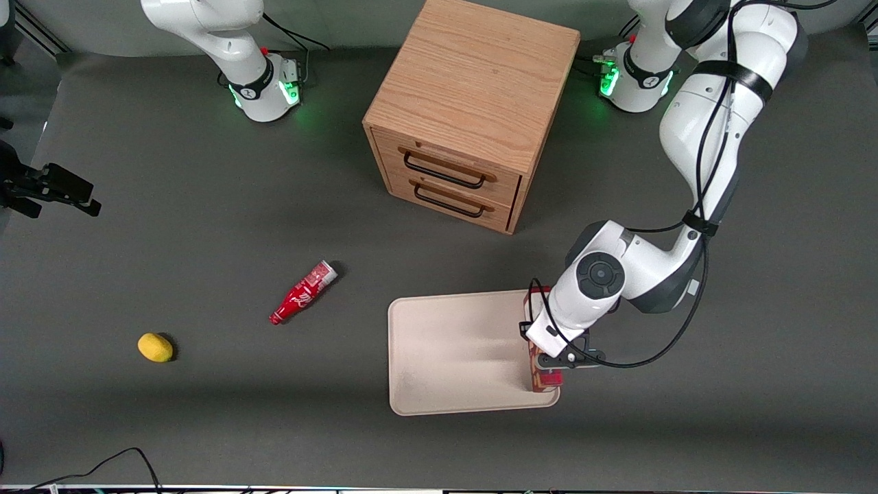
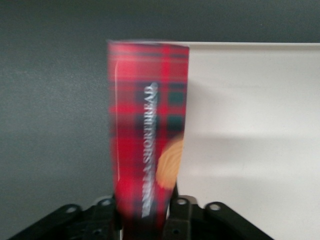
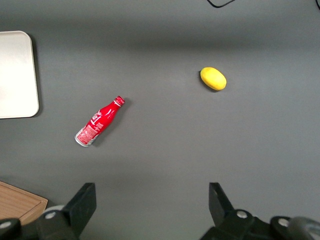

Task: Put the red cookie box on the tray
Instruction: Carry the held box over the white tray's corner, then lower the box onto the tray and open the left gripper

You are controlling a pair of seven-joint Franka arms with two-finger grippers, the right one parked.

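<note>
**Setting the cookie box down gently on the tray**

The black two-finger gripper [image 1: 549,357] on the working arm is over the edge of the big flat pale beige tray with round corners [image 1: 453,350], the edge toward the working arm's end of the table. Its fingers [image 2: 181,215] are opening around the slim red plaid cookie box with a tan cookie picture [image 2: 147,130].

In the front view the red cookie box [image 1: 542,374] sits right at that tray edge. The wrist view shows the box lined up along the rim, part over the tray and part over the dark grey table mat [image 1: 206,226]. I cannot tell if the box is already touching the tray or hanging just above it.

I think the job is almost done, but the spot is risky. As the gripper lets go here, the box could land half on the low rim and tip off. It would be better to slide the box a little more toward the middle of the tray first. Then go down slowly until the box rests flat. Only then should the fingers open, and the arm should lift straight up so it does not bump the box.

The red bottle with a red cap [image 1: 302,293] and the yellow lemon [image 1: 155,347] lie well apart from the tray, toward the parked arm's end. The wooden two-drawer cabinet [image 1: 466,110] stands farther from the front camera than the tray. None of them is in the way.
</note>
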